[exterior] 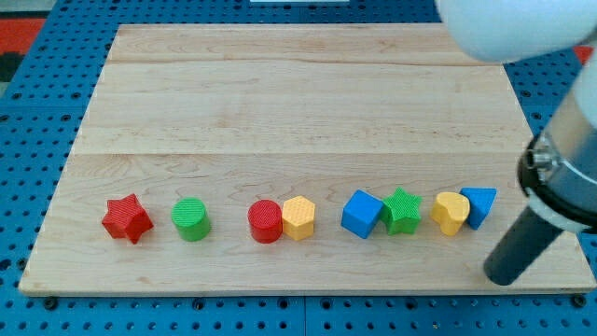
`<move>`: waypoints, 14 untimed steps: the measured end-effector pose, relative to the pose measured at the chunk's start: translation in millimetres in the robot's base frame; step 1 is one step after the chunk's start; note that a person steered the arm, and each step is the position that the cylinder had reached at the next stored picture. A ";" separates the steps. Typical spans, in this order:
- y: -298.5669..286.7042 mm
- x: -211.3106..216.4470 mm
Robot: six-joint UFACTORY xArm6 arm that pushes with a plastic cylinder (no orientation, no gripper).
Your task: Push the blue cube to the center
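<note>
Tool's tip sits right of blue cube, green star between.

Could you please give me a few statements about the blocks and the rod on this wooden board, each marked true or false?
1. The blue cube sits directly to the view's left of the green star-shaped block. True.
2. My tip is touching the blue cube. False: it is near the board's right edge, below and right of the blue wedge-shaped block, apart from the cube.
3. The red cylinder and the yellow hexagonal block sit side by side. True.
4. The red star-shaped block lies at the view's right end of the row. False: it is at the left end.
5. The blue cube is at the centre of the wooden board. False: it is in the row near the bottom edge.
</note>
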State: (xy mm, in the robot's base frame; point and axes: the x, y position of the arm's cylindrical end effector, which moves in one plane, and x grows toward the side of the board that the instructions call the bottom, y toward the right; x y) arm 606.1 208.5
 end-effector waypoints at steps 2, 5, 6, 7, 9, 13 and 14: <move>-2.4 -17.7; -54.2 -11.6; -110.2 -11.6; -128.3 -11.6; -124.1 -11.6; -86.0 -11.6; -110.3 -11.6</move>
State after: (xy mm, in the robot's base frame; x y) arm 594.5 98.2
